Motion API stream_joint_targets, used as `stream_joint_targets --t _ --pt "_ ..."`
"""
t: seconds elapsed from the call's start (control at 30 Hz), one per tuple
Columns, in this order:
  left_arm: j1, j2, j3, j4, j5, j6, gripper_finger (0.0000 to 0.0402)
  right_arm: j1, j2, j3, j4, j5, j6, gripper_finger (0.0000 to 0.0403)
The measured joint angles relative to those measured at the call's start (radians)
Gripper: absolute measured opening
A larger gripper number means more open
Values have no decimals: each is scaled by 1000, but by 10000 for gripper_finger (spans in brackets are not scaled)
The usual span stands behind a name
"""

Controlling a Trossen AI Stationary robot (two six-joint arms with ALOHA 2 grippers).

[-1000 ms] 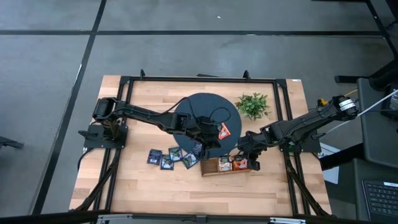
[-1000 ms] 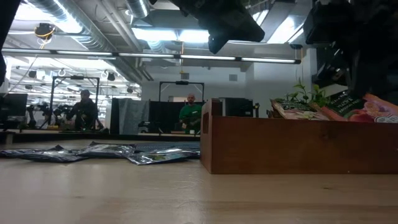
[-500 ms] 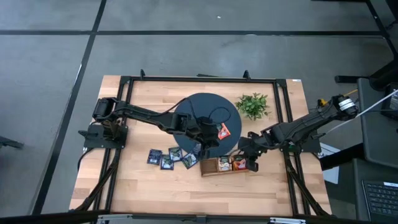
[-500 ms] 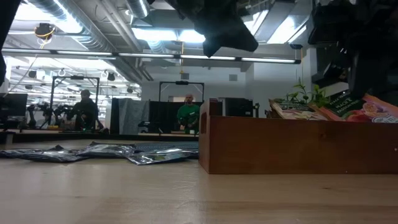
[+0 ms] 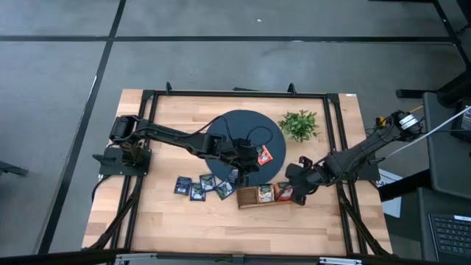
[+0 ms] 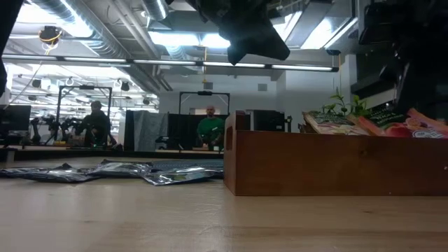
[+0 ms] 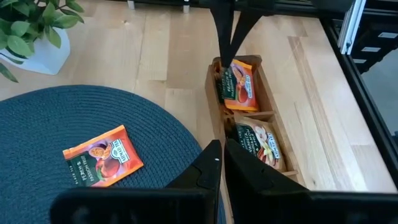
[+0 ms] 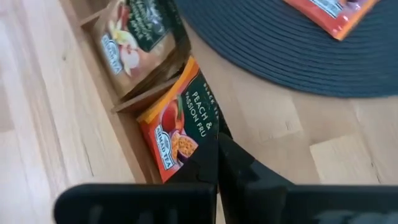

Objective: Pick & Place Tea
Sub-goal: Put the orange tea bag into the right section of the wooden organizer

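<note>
**Tea sachets lying loose, on the mat and in the tray**

Tea sachets in dark wrappers [image 5: 204,185] are lying in a loose cluster on the wooden table [image 5: 154,221], just to the left of the left gripper [image 5: 249,175] and beside the left end of the wooden tray [image 5: 266,196]. In the low view they are showing as flat, crinkled packets [image 6: 112,170] on the tabletop.

The left gripper is hovering over the near edge of the round dark mat [image 5: 243,140], directly behind the tray. In its wrist view its fingers [image 7: 208,171] are pressing together with nothing between them. An orange sachet [image 7: 102,155] is lying flat on the mat just to this gripper's right, near the mat's edge [image 5: 264,154].

Further right, the tray is holding a beige sachet [image 7: 258,138] in its middle compartment and an orange-red sachet [image 8: 180,121] in its right end compartment, leaning up against the wall.

The right gripper [image 5: 298,185] is hanging at that right end of the tray, its fingertips closed together right beside the orange-red sachet; whether they are pinching its edge cannot be told. A leafy plant [image 5: 299,124] is standing behind it.
</note>
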Motion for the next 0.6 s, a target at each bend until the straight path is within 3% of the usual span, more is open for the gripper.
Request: stream_joint_targets --t 0.3,0.6 --pt "0 0 0 1 -1 0 15 49 0 0 -7 77 98 10" --pt "0 0 0 1 -3 -8 15 52 0 0 -8 79 178 11"
